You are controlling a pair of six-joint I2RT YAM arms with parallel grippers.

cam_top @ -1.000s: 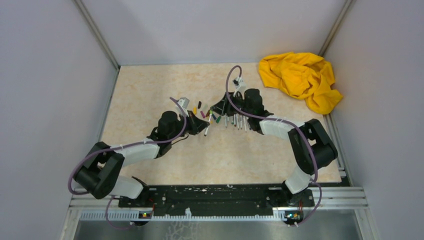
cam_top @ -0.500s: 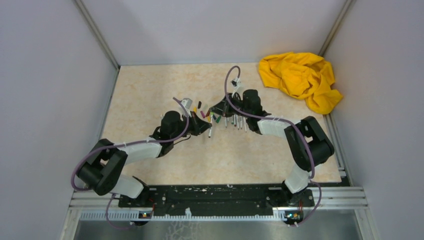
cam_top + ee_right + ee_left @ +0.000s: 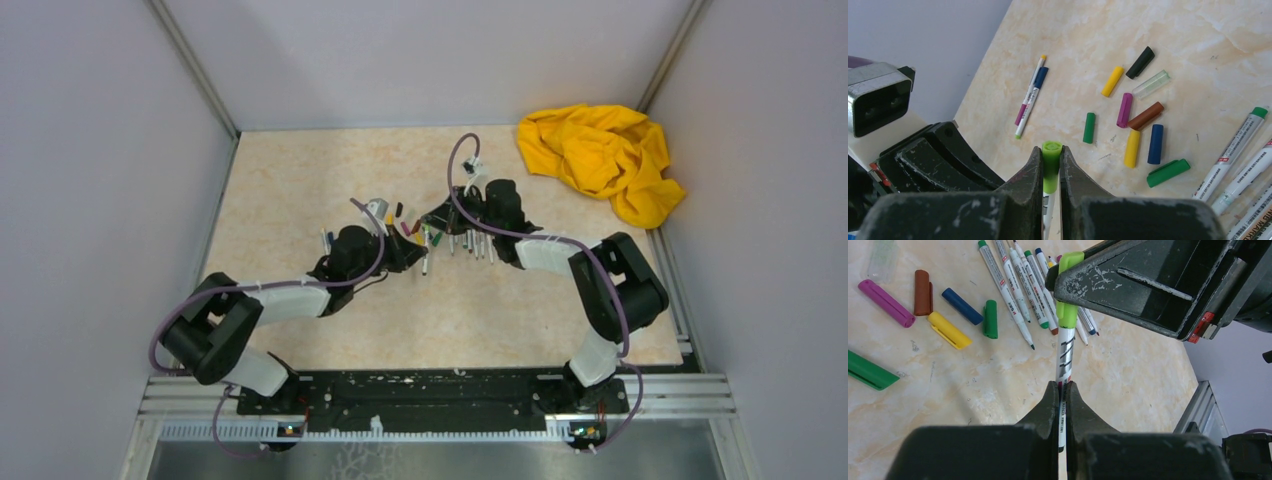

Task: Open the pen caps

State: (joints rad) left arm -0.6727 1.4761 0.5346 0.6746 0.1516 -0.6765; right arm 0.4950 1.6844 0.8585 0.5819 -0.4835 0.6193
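Note:
My left gripper (image 3: 1061,385) is shut on the white barrel of a pen (image 3: 1065,360), held above the table. My right gripper (image 3: 1051,150) is shut on that pen's light-green cap (image 3: 1051,160), which still sits on the barrel. In the top view the two grippers meet at mid-table around this pen (image 3: 424,262). Several loose pen caps lie on the table beyond: yellow (image 3: 1112,81), black (image 3: 1140,55), purple (image 3: 1124,110), brown (image 3: 1145,116), blue (image 3: 1155,144) and green (image 3: 1089,128).
Several uncapped pens (image 3: 1018,295) lie in a row under the right arm. Two more pens (image 3: 1030,97) lie apart to the left. A crumpled yellow cloth (image 3: 600,155) fills the back right corner. Grey walls close in the table on three sides.
My right gripper went from open to shut on the light-green cap. The left arm edged a little to the right with the pen, uncovering two pens on the table to its left.

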